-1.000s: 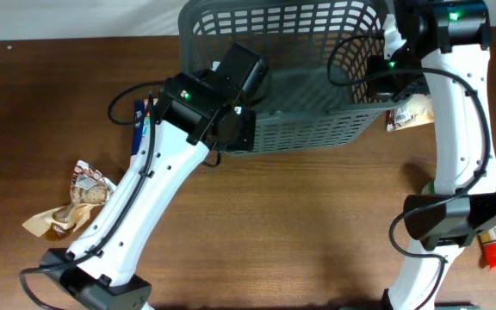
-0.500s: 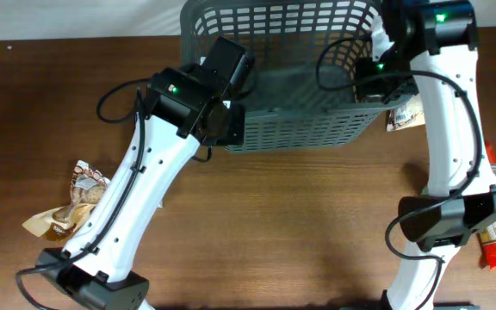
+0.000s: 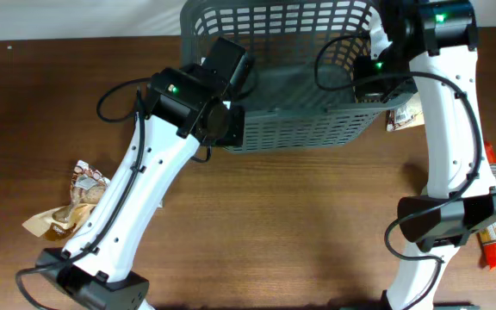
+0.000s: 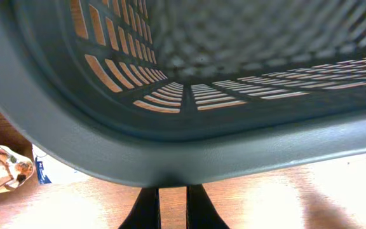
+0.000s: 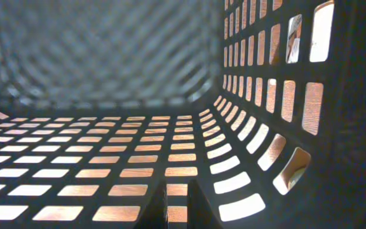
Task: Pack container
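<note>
Grey slotted container (image 3: pixel 304 129) sits at twelve o'clock on the tabletop (image 3: pixel 300 224). The left tool (image 4: pixel 172 194) is clamped narrow on its nine o'clock rim, and the right tool (image 5: pixel 178 194) on its three o'clock wall.

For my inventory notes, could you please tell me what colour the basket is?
The basket is dark grey with slotted sides, clearest in the overhead view.
</note>
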Tool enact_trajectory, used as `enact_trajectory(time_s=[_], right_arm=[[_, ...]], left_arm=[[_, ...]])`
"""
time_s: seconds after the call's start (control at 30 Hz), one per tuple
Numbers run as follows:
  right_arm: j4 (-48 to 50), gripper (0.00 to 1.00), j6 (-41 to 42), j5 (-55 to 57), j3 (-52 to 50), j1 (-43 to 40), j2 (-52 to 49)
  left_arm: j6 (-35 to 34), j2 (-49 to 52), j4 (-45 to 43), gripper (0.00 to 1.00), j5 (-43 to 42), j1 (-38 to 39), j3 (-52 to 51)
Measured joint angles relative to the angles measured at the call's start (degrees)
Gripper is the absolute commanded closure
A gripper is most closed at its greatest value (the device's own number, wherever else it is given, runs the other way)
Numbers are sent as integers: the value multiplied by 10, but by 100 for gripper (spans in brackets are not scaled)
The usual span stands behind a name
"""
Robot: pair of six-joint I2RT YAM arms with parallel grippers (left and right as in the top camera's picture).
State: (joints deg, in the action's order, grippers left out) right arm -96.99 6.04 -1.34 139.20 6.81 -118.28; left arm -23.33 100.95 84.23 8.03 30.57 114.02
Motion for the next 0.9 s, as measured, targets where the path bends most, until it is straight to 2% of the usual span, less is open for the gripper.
enact_trajectory(time_s=[0.5,0.73,0.9], right_arm=[[0,96,0,-1,0,0,0],[0,96,0,-2,2,0,0],[0,96,0,-12,51,0,0]], left_arm=[[13,0,-21,98,4,-1,0],[14,0,-3,98,4,-5,0],[15,-7,2,98,4,-5,0]])
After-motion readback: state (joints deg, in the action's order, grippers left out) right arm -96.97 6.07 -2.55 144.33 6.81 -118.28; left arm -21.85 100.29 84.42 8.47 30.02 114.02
